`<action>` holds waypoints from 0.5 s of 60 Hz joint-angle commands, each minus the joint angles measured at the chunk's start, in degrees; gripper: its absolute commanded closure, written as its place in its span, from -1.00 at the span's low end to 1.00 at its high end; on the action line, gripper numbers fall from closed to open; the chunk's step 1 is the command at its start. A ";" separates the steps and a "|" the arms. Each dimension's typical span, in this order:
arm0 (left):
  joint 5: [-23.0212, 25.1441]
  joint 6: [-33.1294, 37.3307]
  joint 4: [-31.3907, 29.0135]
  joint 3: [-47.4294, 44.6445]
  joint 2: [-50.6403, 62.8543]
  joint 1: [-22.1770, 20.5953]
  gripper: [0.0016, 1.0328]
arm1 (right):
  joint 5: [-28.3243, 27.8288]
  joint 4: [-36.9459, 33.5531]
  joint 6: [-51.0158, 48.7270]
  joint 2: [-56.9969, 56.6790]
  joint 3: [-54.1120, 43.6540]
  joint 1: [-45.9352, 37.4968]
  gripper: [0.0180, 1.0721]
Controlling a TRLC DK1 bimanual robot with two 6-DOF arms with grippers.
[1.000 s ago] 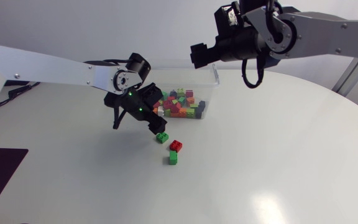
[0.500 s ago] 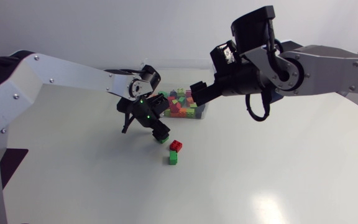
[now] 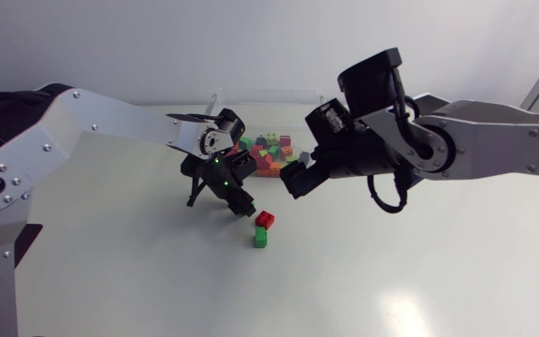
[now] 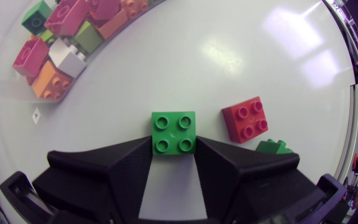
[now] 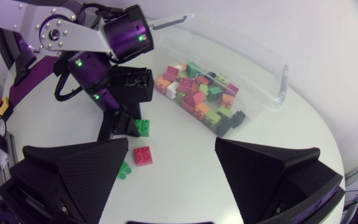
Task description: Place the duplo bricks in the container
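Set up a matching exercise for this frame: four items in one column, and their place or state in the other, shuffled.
Column one
1. green square brick
2. red brick
3. container
4. right gripper

Column two
A. open, holding nothing
B. lying on the table beside another green brick
C. between the fingers of the left gripper
D. holding a heap of mixed-colour bricks

Pairs: 1-C, 2-B, 3-D, 4-A
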 commanded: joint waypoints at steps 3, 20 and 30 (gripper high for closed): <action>2.12 0.49 1.38 -0.53 1.59 0.11 0.58 | -2.98 -1.41 -2.22 4.28 -0.56 0.33 -0.92; 6.52 -0.31 4.01 -8.26 -9.58 4.59 0.61 | -3.33 -3.35 -6.18 16.06 6.29 2.27 -0.91; 9.07 -1.10 8.32 -16.87 -20.30 8.29 0.61 | -2.36 -4.31 -9.52 22.74 10.95 2.71 -0.91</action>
